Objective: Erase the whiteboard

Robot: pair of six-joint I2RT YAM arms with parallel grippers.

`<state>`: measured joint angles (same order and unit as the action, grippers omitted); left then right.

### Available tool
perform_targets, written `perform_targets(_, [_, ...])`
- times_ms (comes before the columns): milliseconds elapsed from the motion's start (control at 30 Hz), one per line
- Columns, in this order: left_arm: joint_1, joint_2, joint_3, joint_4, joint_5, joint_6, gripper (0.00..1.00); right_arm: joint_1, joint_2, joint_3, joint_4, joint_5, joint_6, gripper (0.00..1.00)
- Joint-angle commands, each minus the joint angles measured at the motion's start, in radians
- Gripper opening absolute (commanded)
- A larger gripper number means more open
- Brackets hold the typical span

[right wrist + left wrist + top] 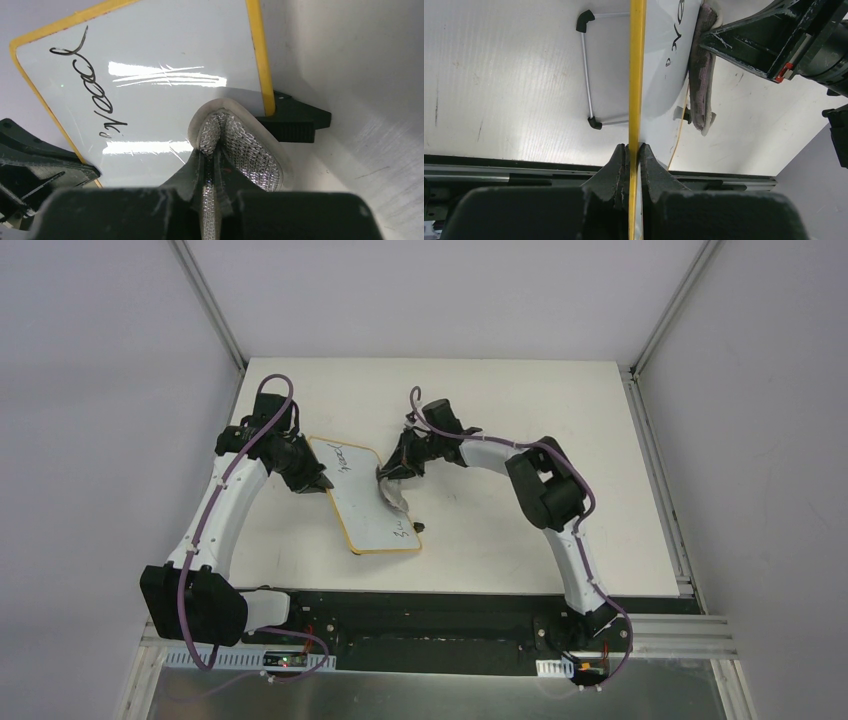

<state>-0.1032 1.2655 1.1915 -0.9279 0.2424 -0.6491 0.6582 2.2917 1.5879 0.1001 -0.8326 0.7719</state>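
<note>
The whiteboard (362, 502) has a yellow rim and lies tilted on the table, with black writing at its far end and near its front corner. My left gripper (318, 480) is shut on its left rim (636, 75). My right gripper (392, 476) is shut on a grey lumpy pad (397, 498), which rests on the board's right edge. In the right wrist view the pad (240, 145) sits folded between the fingers, against the board (150, 70) with its writing to the left. In the left wrist view the pad (702, 70) lies along the board's far side.
The board's black foot (295, 120) sticks out beside the pad. A grey wire stand with black ends (588, 70) shows under the board. The table's front rail (430, 615) runs along the arm bases. Walls and metal posts (215, 310) enclose the back.
</note>
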Motion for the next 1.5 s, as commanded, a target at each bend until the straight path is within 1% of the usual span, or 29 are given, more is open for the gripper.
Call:
perform_targets(0, [-0.029, 0.042, -0.048, -0.031, 0.087, 0.005, 0.0, 0.082, 0.014, 0.117, -0.095, 0.056, -0.033, 0.0])
perform_targets(167, [-0.03, 0.042, -0.056, -0.028, 0.083, 0.005, 0.0, 0.155, -0.028, 0.221, -0.111, 0.047, -0.005, 0.0])
perform_targets(267, [-0.03, 0.043, -0.064, -0.023, 0.088, 0.001, 0.0, 0.158, -0.001, 0.222, -0.063, 0.039, 0.01, 0.0])
perform_targets(400, [-0.029, 0.038, -0.067, -0.029, 0.08, 0.005, 0.0, 0.096, 0.077, 0.138, -0.027, 0.038, 0.062, 0.0])
perform_targets(600, [-0.029, 0.041, -0.058, -0.037, 0.076, 0.011, 0.0, 0.007, 0.089, -0.026, -0.019, 0.082, 0.007, 0.0])
perform_targets(700, [-0.029, 0.046, -0.059, -0.038, 0.077, 0.012, 0.0, -0.019, 0.085, -0.045, -0.031, 0.086, 0.0, 0.0])
perform_targets(833, [-0.029, 0.048, -0.06, -0.037, 0.076, 0.012, 0.0, -0.011, 0.083, 0.043, -0.108, 0.092, -0.034, 0.0])
perform_targets(967, [-0.03, 0.052, -0.048, -0.041, 0.075, 0.013, 0.0, 0.027, 0.083, 0.194, -0.221, 0.074, -0.069, 0.0])
perform_targets(1033, [-0.029, 0.055, -0.041, -0.047, 0.074, 0.015, 0.0, 0.057, 0.068, 0.262, -0.251, 0.058, -0.071, 0.0])
perform_targets(1167, [-0.03, 0.06, -0.042, -0.043, 0.072, 0.012, 0.0, 0.127, -0.004, 0.286, -0.249, 0.033, -0.059, 0.0])
perform_targets(1267, [-0.029, 0.063, -0.044, -0.036, 0.072, 0.008, 0.0, 0.164, -0.079, 0.198, -0.168, 0.006, -0.03, 0.0])
perform_targets(1367, [-0.029, 0.071, -0.04, -0.034, 0.071, 0.009, 0.0, 0.16, -0.137, 0.032, -0.065, 0.013, 0.0, 0.0])
perform_targets(1467, [-0.029, 0.08, -0.029, -0.038, 0.071, 0.015, 0.0, 0.126, -0.153, -0.115, -0.058, 0.027, -0.029, 0.0])
